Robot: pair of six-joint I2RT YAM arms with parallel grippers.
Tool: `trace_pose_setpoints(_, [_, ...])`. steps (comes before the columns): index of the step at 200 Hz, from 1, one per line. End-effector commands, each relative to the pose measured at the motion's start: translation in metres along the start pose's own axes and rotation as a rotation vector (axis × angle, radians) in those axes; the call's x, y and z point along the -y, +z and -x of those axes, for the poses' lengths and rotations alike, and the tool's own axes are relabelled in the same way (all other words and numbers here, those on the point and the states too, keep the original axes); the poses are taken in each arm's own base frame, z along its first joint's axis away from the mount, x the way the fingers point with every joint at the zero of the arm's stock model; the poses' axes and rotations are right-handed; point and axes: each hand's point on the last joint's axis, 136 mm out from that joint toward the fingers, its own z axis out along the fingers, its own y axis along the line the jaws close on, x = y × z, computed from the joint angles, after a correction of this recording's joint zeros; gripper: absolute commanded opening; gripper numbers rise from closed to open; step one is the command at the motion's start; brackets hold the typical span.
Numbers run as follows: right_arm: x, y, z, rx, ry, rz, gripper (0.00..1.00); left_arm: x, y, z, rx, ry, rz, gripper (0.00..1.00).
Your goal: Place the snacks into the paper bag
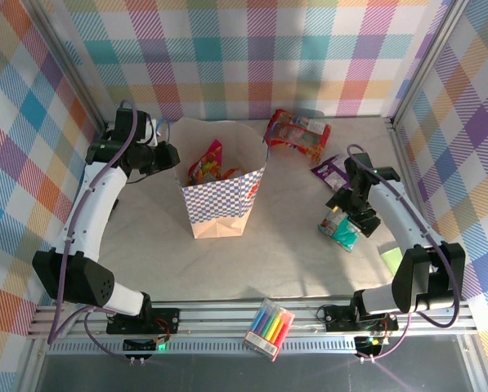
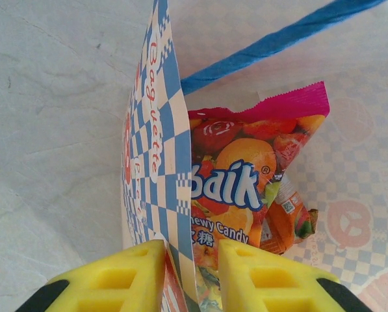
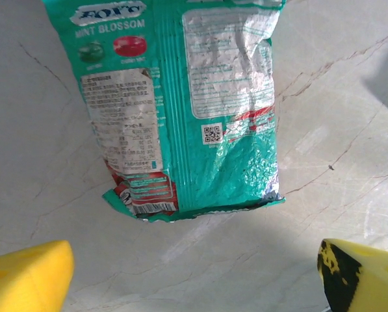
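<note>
Hiding partly behind the tan kraft paper bag [image 2: 156, 195] with its blue-and-white checkered band, the pink-edged multicolour candy packet [image 2: 245, 182] is sitting inside it, just beyond the left gripper [image 2: 190, 263], its lower end covered. That gripper's yellow fingers [image 2: 129, 273] are partly open, with the bag's wall between them. The glossy teal mint packet [image 3: 200, 104] is running off the frame's top edge, lying flat just ahead of the right gripper [image 3: 194, 276], whose jaws are standing spread wide, clear of the packet.
</note>
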Motion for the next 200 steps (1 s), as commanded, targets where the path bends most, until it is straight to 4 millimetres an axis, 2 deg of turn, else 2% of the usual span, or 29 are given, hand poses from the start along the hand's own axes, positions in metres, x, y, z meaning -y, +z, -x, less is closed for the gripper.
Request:
trace_pose_setpoints(1, [-0.006, 0.002, 0.004, 0.011, 0.010, 0.057, 0.96, 0.007, -0.005, -0.004, 0.005, 0.028, -0.027, 0.29])
trace_pose_setpoints(36, [-0.003, 0.011, 0.004, -0.005, 0.041, 0.088, 0.96, 0.010, -0.003, -0.004, 0.003, 0.030, -0.049, 0.29])
trace_pose_setpoints(73, [-0.009, 0.023, -0.004, -0.054, 0.056, 0.154, 0.95, 0.011, -0.004, -0.005, 0.003, 0.028, -0.056, 0.29])
trace_pose_setpoints(152, [0.018, 0.044, -0.010, -0.101, 0.118, 0.105, 0.93, 0.015, -0.002, -0.005, 0.000, 0.024, -0.080, 0.29])
trace_pose_setpoints(179, [0.020, 0.054, -0.008, -0.106, 0.136, 0.126, 0.84, 0.016, -0.002, -0.004, 0.002, 0.023, -0.083, 0.29])
trace_pose_setpoints(200, [0.024, 0.060, -0.003, -0.107, 0.141, 0.115, 0.83, 0.017, -0.002, -0.005, -0.002, 0.021, -0.089, 0.28])
